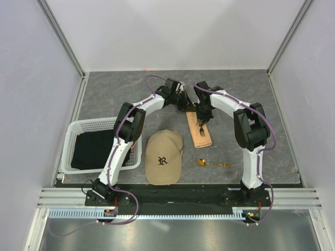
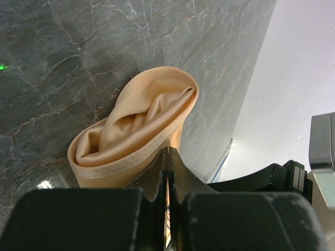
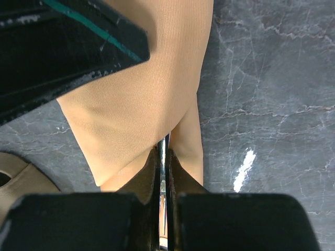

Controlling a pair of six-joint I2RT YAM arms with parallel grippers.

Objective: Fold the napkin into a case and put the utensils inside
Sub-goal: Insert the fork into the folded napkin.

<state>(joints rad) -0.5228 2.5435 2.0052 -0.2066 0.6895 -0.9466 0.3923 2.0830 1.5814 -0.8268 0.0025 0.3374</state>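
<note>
The peach-orange napkin [image 1: 200,137] lies folded into a narrow strip in the middle of the table. My left gripper [image 1: 184,104] is at its far end, shut on the top layer's edge. In the left wrist view the napkin [image 2: 136,125] gapes open like a pocket just beyond the left gripper [image 2: 168,151]. My right gripper [image 1: 203,116] is over the strip, shut on a silvery fork [image 1: 201,127]. In the right wrist view the fork [image 3: 163,144] runs from the right gripper [image 3: 163,151] under the napkin [image 3: 141,78] flap. A gold spoon [image 1: 212,163] lies on the table nearer the arms.
A tan baseball cap [image 1: 164,157] sits left of the napkin, close to the near edge. A white basket [image 1: 73,130] holding a black cloth [image 1: 97,149] stands at the left. White walls enclose the table on three sides.
</note>
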